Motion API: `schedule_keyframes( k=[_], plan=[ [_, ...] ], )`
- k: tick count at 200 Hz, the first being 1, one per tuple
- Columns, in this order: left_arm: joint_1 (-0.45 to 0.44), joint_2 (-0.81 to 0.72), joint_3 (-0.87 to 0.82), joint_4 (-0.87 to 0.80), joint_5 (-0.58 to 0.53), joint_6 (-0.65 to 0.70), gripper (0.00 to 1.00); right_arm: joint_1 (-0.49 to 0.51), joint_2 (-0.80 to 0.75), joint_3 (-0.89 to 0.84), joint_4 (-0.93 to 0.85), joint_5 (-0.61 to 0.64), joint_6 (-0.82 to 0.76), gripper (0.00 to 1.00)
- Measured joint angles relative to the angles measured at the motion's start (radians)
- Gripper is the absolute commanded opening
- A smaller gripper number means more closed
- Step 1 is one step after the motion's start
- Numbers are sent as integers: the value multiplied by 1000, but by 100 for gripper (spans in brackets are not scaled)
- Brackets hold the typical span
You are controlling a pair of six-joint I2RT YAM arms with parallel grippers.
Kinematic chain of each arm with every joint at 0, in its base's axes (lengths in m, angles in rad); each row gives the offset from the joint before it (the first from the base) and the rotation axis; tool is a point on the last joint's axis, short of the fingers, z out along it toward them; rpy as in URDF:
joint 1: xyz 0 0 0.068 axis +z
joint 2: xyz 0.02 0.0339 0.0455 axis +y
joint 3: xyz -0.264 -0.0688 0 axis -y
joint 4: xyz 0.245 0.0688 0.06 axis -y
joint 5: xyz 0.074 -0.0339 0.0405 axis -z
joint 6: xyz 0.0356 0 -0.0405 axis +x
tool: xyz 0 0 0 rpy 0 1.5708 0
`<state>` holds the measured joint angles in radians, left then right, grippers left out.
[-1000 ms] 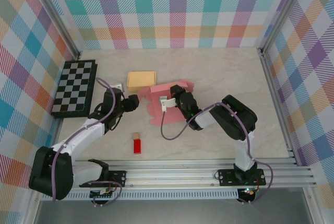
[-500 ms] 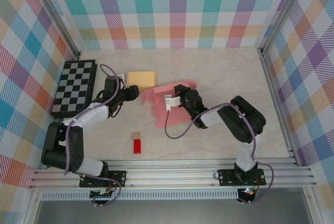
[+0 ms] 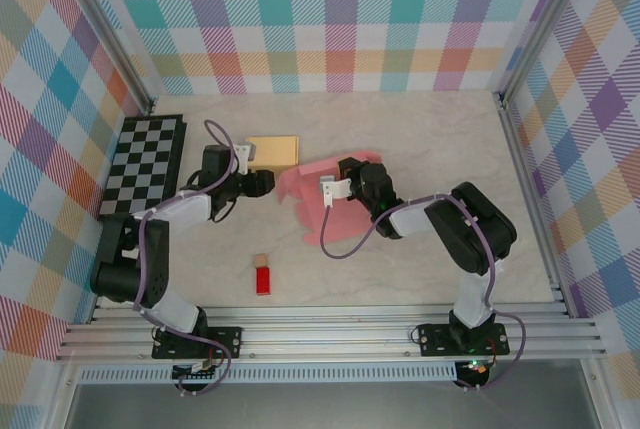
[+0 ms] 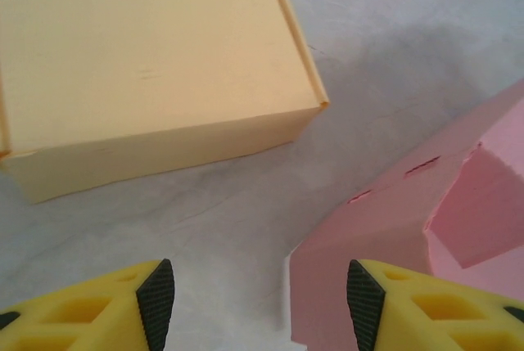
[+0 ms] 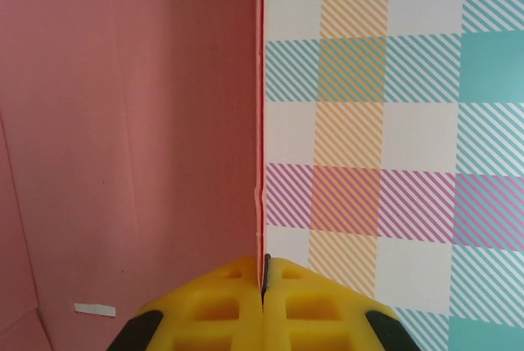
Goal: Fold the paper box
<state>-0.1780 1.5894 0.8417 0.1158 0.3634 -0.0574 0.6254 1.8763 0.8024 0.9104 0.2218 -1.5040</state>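
Note:
The pink paper box (image 3: 335,204) lies partly unfolded at the table's middle, one panel raised. My right gripper (image 3: 349,175) is shut on that raised panel's edge. In the right wrist view the yellow fingers (image 5: 265,281) pinch the thin pink sheet (image 5: 123,122), which stands upright ahead of them. My left gripper (image 3: 266,184) stands open at the box's left corner. In the left wrist view the pink corner (image 4: 385,236) reaches into the gap between the fingers (image 4: 260,302), close to the right pad (image 4: 364,302) and apart from the left pad.
A folded yellow box (image 3: 272,152) (image 4: 155,65) sits just behind the left gripper. A checkerboard (image 3: 142,169) lies at the far left. A small red block (image 3: 263,280) rests near the front. Plaid walls (image 5: 393,122) enclose the table.
The left arm has swung back and to the right, up to the pink box's left corner, with its jaws narrowing. The right gripper has shifted slightly right with the pink panel.

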Motion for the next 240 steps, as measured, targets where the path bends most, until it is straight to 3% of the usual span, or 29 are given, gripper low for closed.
schedule_keyframes(
  k=[44, 156, 202, 240],
  plan=[
    [-57, 20, 63, -55, 47, 57, 55, -2, 0, 4, -9, -4, 1, 0],
    [-225, 45, 91, -140, 35, 132, 58, -5, -8, 5, -30, -2, -4, 0],
    [-235, 43, 74, -149, 21, 137, 59, -5, -8, 4, -42, -3, -4, 0],
    [-250, 39, 19, -166, 11, 126, 38, -5, -8, 4, -46, -3, -4, 0]
  ],
)
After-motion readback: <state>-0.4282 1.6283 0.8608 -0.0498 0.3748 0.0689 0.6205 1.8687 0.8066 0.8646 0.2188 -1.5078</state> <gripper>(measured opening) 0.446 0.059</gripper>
